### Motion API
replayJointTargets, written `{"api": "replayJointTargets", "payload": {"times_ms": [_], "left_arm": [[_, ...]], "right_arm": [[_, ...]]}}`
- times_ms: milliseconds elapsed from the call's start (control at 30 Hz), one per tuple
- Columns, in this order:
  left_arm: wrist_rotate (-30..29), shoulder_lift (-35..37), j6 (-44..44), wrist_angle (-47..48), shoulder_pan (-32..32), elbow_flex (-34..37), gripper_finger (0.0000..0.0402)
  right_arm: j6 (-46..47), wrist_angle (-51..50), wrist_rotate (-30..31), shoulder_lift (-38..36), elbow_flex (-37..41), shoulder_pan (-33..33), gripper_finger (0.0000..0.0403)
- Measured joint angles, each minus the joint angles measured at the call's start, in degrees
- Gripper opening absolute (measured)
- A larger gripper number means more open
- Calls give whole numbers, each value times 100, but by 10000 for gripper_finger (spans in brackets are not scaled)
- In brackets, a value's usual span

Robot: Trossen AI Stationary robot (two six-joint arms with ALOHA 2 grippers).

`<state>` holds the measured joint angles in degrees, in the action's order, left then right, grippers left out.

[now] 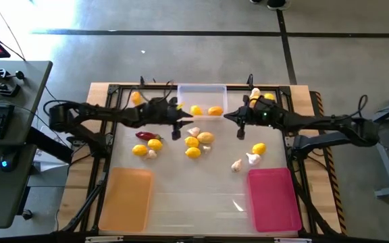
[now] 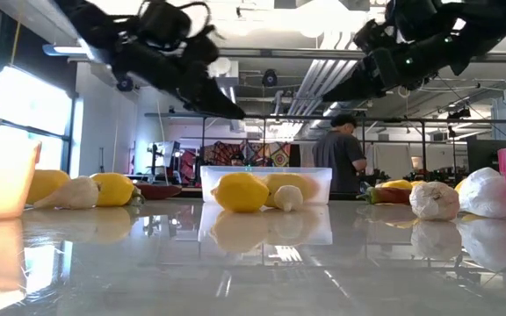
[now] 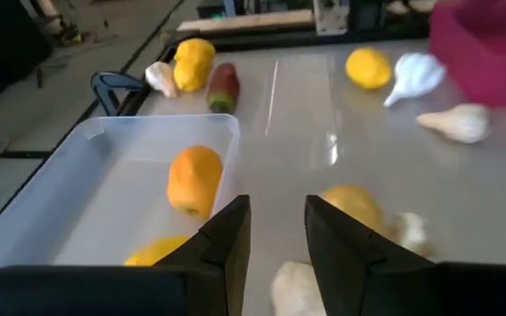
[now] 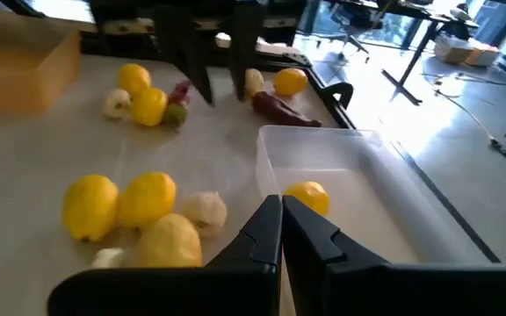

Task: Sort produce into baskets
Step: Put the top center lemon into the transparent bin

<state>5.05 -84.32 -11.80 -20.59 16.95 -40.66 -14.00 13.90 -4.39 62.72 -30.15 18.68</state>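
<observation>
Produce is mostly still loose on the bench (image 1: 181, 182) — only the clear tray (image 1: 202, 91) at the far edge has anything in it, two yellow-orange fruits (image 1: 205, 111). The orange tray (image 1: 125, 197) and the pink tray (image 1: 273, 197) at the near corners look empty from above.

Left to sort, as far as I can see: a cluster of lemons (image 1: 198, 143) with a garlic bulb or two mid-bench, a chili (image 1: 144, 135) with two more lemons (image 1: 147, 146) and a garlic bulb towards the left, and a lemon (image 1: 258, 148) with garlic (image 1: 246, 160) near the pink tray. More pieces sit by the far corners, beside the clear tray.

The left gripper (image 1: 176, 128) hangs above the bench by the clear tray's left edge, its fingers (image 3: 228, 235) parted a little with nothing between them. The right gripper (image 1: 240, 128) hovers just off the tray's right side, fingers pressed together and carrying nothing.

I'd judge the job barely begun — one kind started, garlic and chilies untouched.
</observation>
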Motion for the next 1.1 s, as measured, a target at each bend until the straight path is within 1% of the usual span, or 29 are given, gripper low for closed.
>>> {"api": "replayJointTargets", "payload": {"times_ms": [67,133,300,367,533,667,733,833,1100], "left_arm": [[-1,177,100,-321,-48,279,96],[3,348,206,-672,-89,540,96],[346,619,528,-1372,-100,1131,96],[364,675,585,-1707,-100,1335,96],[363,767,619,-2004,-100,1647,96],[362,777,571,-2010,-100,1741,96],[343,774,569,-1989,-100,1752,96],[342,775,565,-2012,-100,1748,96],[337,774,414,-1970,-98,1748,96]], "right_arm": [[75,-39,42,160,-141,-138,10],[299,-150,93,342,-323,-302,29],[502,-315,236,999,-740,-746,103],[516,-405,262,1287,-875,-903,137],[926,-561,284,1993,-1071,-1232,215],[1103,-845,731,2450,-1341,-1408,261],[1104,-1140,926,2650,-1576,-1439,278],[1104,-1622,990,2946,-2047,-1429,290],[954,-3214,999,3903,-3329,-1418,293]]}}
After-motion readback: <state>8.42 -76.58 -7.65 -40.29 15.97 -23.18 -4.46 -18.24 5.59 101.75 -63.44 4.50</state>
